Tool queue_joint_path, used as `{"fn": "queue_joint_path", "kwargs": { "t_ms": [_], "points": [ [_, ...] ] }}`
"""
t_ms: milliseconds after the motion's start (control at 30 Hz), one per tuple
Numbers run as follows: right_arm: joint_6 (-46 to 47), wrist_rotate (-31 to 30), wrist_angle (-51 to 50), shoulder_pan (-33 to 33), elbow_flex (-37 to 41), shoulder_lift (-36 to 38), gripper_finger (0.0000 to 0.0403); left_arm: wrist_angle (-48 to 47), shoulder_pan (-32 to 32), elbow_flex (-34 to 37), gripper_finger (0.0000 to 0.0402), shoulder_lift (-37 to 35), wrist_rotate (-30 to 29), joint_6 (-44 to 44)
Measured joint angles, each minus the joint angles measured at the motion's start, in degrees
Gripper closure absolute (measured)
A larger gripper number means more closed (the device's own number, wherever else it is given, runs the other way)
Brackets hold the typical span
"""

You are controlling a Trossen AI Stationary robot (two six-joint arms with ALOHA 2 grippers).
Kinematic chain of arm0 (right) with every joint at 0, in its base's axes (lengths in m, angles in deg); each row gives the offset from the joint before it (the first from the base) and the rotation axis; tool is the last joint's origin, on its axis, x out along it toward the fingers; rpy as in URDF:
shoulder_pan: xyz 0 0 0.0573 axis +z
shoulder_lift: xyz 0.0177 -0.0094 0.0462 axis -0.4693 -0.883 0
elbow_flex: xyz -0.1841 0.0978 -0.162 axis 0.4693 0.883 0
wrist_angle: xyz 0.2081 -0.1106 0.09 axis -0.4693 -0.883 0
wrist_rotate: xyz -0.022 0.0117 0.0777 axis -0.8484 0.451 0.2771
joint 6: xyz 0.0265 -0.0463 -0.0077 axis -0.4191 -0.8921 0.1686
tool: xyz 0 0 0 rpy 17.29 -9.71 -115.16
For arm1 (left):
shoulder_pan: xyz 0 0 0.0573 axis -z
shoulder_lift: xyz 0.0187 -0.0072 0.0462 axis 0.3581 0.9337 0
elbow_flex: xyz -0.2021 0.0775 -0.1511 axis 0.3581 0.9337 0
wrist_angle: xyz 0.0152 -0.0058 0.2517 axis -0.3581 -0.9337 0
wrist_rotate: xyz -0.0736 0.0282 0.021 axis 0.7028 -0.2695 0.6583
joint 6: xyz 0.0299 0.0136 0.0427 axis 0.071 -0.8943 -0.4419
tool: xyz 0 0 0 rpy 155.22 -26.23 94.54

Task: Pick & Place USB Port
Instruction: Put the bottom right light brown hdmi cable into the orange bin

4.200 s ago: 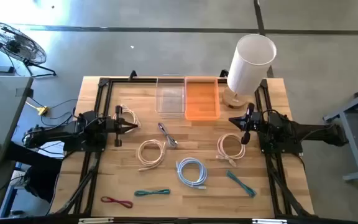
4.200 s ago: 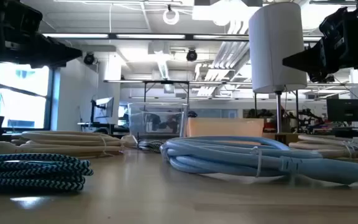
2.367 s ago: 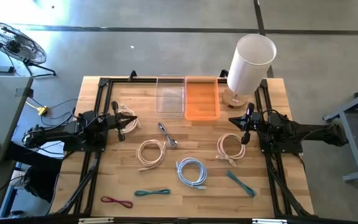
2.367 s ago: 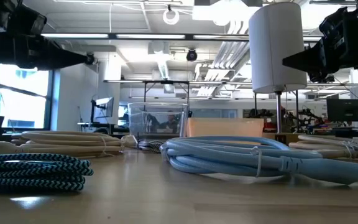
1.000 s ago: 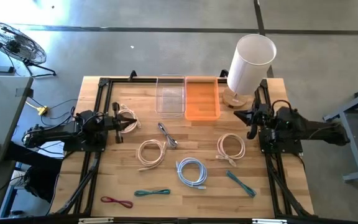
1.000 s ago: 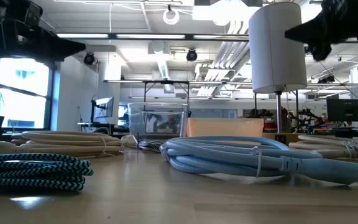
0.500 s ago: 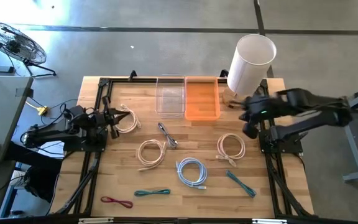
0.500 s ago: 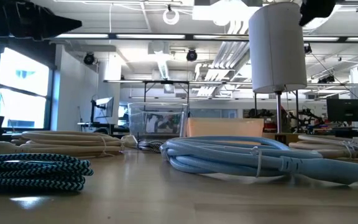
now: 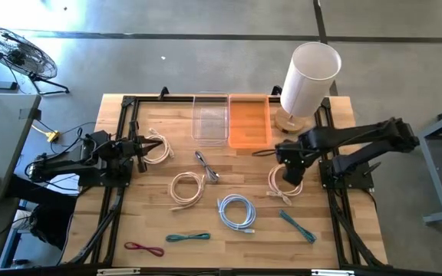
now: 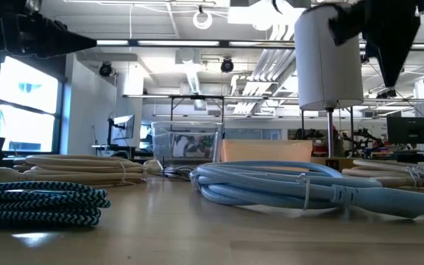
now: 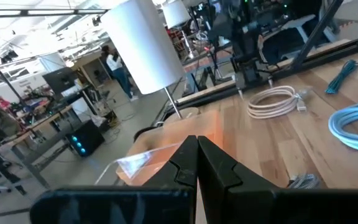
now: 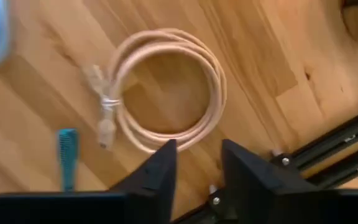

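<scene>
On the high view, nearest the front edge of the bench (image 9: pixel 129 222) lie a red cable (image 9: pixel 144 249) at 7 o'clock, a teal cable (image 9: pixel 188 238) beside it toward the centre, and a second teal cable (image 9: pixel 298 225) at 5 o'clock. Behind these sits a light blue coiled cable (image 9: pixel 236 211), then a cream coiled cable (image 9: pixel 186 188) left of centre.

The task's thing is judged to be the beige coiled USB cable (image 9: pixel 285 182), lying flat on the bench at 3 o'clock, right of centre. The right claw (image 9: pixel 288 162) hangs over its far rim, pointing down. In the right wrist view the coil (image 12: pixel 166 90) lies just ahead of the right claw (image 12: pixel 197 163), whose fingers stand apart with nothing between them. The coil is a round loop with no marked long axis; its tied plug ends (image 12: pixel 102 102) sit on the side toward the light blue cable. The right arm is much the nearer. In my judgement, a short descent onto the loop's near strand is what the pick calls for.

The left claw (image 9: pixel 139 149) waits at 9 o'clock, fingers together and empty, just beside another cream coil (image 9: pixel 156 147).

Farthest back, at 12 o'clock, stand a clear bin (image 9: pixel 210 119) and an orange bin (image 9: pixel 249 121) side by side, with a white lamp (image 9: pixel 308 77) at 1 o'clock.
</scene>
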Motion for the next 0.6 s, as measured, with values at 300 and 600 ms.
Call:
{"fn": "queue_joint_path", "kwargs": {
  "t_ms": [300, 600],
  "points": [
    [-2.8, 0.21, 15.31, -0.06, 16.32, 0.02, 0.0158, -0.23, 0.0, 0.0, 0.04, 0.0, 1.95, 4.22],
    [-2.84, 0.21, 27.9, -3.76, 28.68, 0.02, 0.0155, -1.46, 0.0, 0.0, 0.04, 0.0, 2.68, 4.7]
  ]
}}
